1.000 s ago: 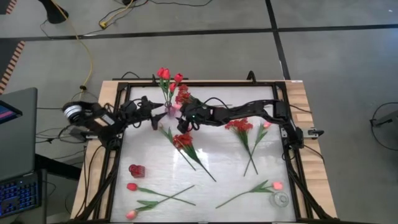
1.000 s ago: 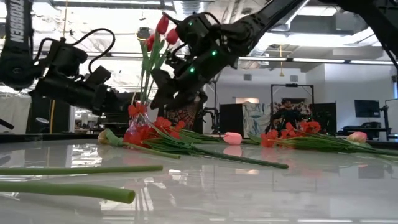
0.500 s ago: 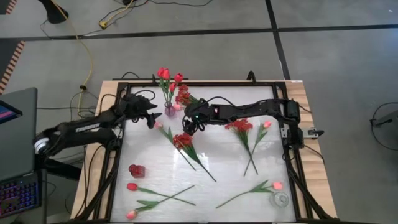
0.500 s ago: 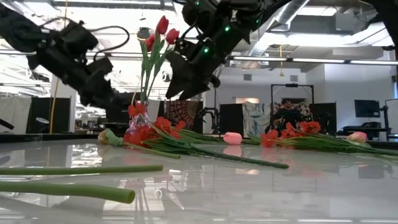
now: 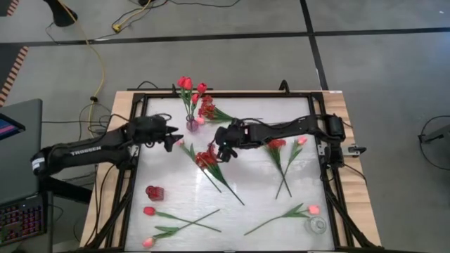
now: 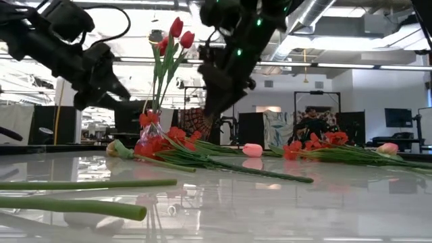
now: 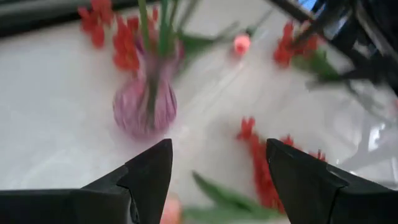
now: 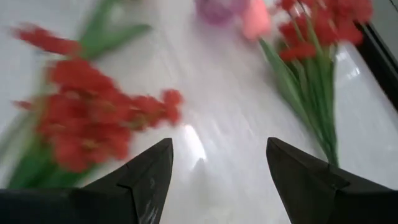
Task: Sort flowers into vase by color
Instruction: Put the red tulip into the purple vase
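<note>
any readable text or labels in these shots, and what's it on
"TROSSEN" in white letters on the left arm, read in the high view.
Nothing else is readable: the laptop screen at the table's left edge is too small to read, and the flowers and the vase carry no lettering.

Overhead camera looks straight down on the table (image 5: 176, 184); low camera faces level across it; both close wrist views share the vase (image 7: 145, 107).

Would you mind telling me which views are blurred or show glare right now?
Right wrist view: the red blossom spray is smeared. Left wrist view: the purple vase is soft. Low view: the glossy table mirrors ceiling lights. High view: sharp.
</note>
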